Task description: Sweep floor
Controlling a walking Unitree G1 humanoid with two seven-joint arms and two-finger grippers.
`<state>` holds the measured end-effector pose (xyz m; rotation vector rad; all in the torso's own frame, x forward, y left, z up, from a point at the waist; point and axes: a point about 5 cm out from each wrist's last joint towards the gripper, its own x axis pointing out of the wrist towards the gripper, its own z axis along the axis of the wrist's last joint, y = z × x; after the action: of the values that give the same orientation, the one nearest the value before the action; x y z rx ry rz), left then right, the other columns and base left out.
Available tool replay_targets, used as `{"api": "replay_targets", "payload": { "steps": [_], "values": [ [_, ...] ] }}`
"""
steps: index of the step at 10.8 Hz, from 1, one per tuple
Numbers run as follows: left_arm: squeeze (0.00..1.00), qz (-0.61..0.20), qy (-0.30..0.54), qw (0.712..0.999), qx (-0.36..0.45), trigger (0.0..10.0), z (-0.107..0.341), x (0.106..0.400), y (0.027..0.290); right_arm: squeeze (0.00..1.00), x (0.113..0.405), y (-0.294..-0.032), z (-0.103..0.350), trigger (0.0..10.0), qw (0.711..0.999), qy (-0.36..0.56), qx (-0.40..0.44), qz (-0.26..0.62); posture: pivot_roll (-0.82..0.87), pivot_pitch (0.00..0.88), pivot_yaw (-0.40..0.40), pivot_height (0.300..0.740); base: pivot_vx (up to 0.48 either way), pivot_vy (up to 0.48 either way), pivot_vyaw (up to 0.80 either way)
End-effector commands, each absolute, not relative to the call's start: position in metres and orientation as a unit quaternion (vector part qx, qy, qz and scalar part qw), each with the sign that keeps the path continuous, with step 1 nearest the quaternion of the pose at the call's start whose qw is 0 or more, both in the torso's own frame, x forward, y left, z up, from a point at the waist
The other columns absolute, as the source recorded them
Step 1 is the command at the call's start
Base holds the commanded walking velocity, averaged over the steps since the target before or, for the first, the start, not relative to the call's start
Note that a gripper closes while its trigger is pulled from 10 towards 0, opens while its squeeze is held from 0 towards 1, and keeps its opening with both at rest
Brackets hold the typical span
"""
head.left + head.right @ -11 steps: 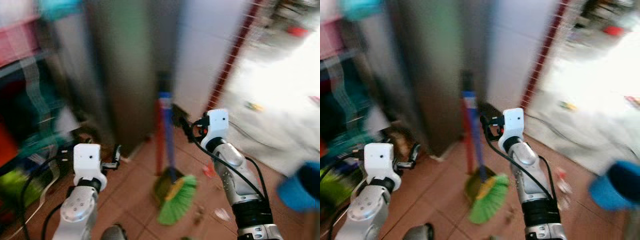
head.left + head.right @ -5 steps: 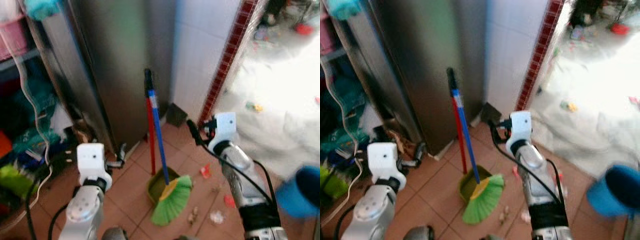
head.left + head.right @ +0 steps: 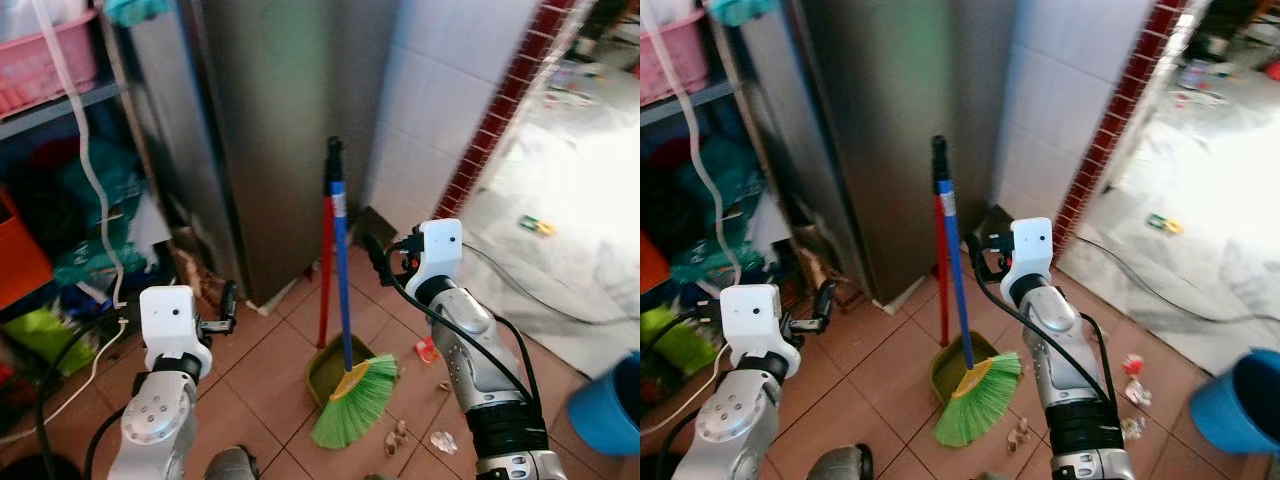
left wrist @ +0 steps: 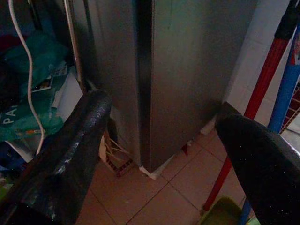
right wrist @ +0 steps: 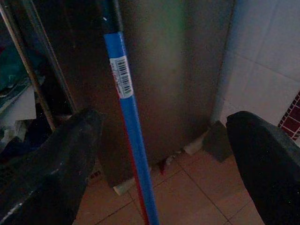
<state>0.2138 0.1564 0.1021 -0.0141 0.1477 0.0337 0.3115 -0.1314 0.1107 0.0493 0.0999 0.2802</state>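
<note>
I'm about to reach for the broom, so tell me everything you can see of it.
The broom has a blue handle with a black grip at the top and a white barcode sticker below it. Its bright green bristles, under a yellow collar, splay out on the brown tiled floor. It stands nearly upright, its top clear of the steel cabinet, with a red handle right beside it and a green dustpan at its foot. The right gripper is open, close beside it, not touching.

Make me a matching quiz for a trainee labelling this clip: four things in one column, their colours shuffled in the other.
Things:
1. broom handle
2. bristles
3. basket
4. dustpan handle

Colours:
A. red
B. pink
C. blue
D. green

Pairs: 1-C, 2-D, 3-B, 4-A
</note>
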Motion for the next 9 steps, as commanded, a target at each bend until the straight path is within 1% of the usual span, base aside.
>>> {"api": "replay_targets", "payload": {
  "steps": [1,2,3,5,6,7,8,9],
  "values": [
    [0.0,0.013,0.077,0.997,-0.005,10.0,0.102,0.211,0.155,0.0,0.31,-0.131,0.109,10.0,0.988,0.057,0.027,0.139,0.04,0.082,-0.045,0.74,0.0,0.0,0.0],
    [0.0,0.011,0.078,0.997,-0.006,10.0,0.101,0.21,0.155,0.0,0.308,-0.131,0.104,10.0,0.986,0.072,0.02,0.148,0.04,0.082,-0.045,0.74,0.0,0.0,0.0],
    [0.0,0.012,0.081,0.997,-0.006,10.0,0.101,0.211,0.155,0.0,0.3,-0.134,0.085,10.0,0.978,0.129,-0.009,0.161,0.04,0.08,-0.045,0.74,0.277,0.0,0.0],
    [0.0,0.015,0.091,0.996,-0.001,10.0,0.098,0.207,0.156,0.0,0.297,-0.14,0.084,10.0,0.979,0.129,-0.011,0.157,0.04,0.08,-0.044,0.74,0.277,0.0,0.0],
    [0.0,0.016,0.099,0.995,-0.002,10.0,0.097,0.2,0.157,0.0,0.294,-0.144,0.086,10.0,0.98,0.126,-0.012,0.153,0.04,0.079,-0.044,0.74,0.281,0.0,0.0],
    [0.0,0.014,0.113,0.994,-0.003,10.0,0.097,0.189,0.159,0.0,0.289,-0.153,0.088,10.0,0.985,0.115,-0.003,0.126,0.04,0.08,-0.04,0.74,0.259,0.0,0.0],
    [0.0,0.006,0.124,0.992,0.001,10.0,0.095,0.182,0.16,0.0,0.285,-0.159,0.09,10.0,0.989,0.102,0.005,0.108,0.04,0.08,-0.038,0.74,0.0,0.0,0.0],
    [0.0,-0.003,0.135,0.991,0.003,10.0,0.091,0.178,0.161,0.0,0.282,-0.16,0.091,10.0,0.99,0.095,0.009,0.105,0.04,0.076,-0.04,0.74,0.0,0.0,0.0]
  ]
}}
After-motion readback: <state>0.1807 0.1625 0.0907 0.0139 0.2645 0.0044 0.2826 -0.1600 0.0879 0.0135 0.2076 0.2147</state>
